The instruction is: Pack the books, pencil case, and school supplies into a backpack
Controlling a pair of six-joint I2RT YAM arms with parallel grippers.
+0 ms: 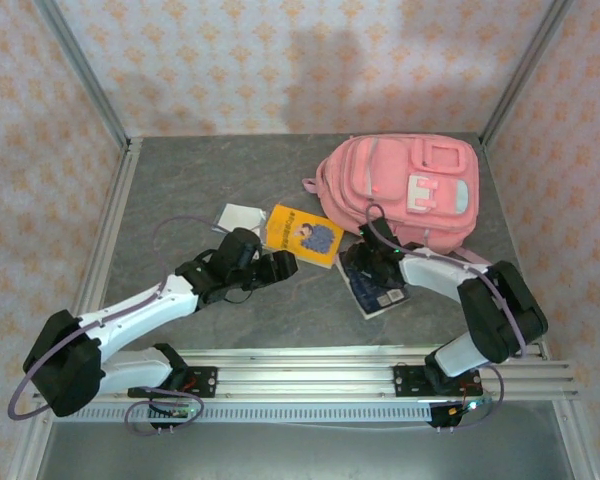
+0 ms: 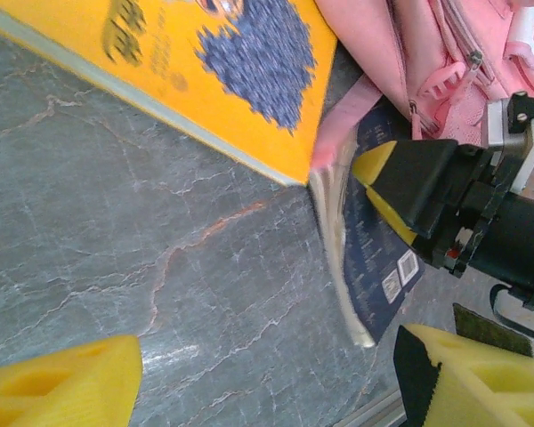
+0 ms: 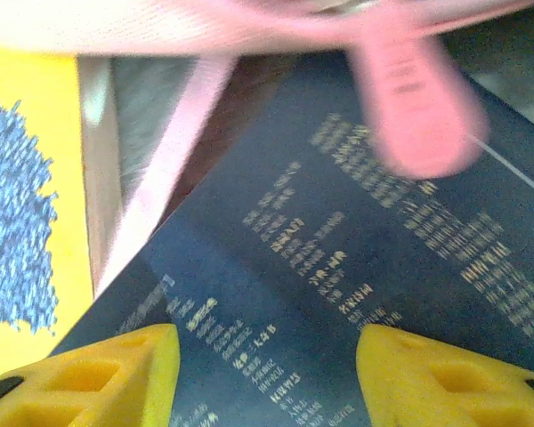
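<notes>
1. On the bench [image 1: 210, 170], toward its far right corner, the pink backpack [image 1: 390, 185] lies flat, with its front pockets and white clasp facing up.
2. Yellow book [image 1: 303, 235]: flat on the bench just left of the backpack, cover up. It is turned at an angle, with one corner pointing toward the backpack's near edge.
3. Navy book [image 1: 377, 293]: flat on the bench just in front of the backpack, its cover showing rows of small white print. Its left corner comes close to the yellow book's corner. Whether a second book lies under it cannot be told.
4. Strap [image 3: 418, 116]: a pink end from the backpack lies over the far part of the navy book.
5. Packet [image 1: 240, 217]: pale and flat, on the bench left of the yellow book. Whether the two touch cannot be told.
6. Right hand [image 3: 267, 374]: over the navy book, its yellow fingers parted with the dark cover showing between them. It grips nothing. Whether the fingertips touch the cover cannot be told.
7. Left hand [image 2: 267, 387]: well up over bare bench beside the yellow book's near corner, its fingers wide apart with nothing between them.
8. The two hands are near each other, with the navy book's left edge between them.
9. Rail [image 1: 310, 375]: a metal rail runs along the near edge of the bench and carries both arm bases.
</notes>
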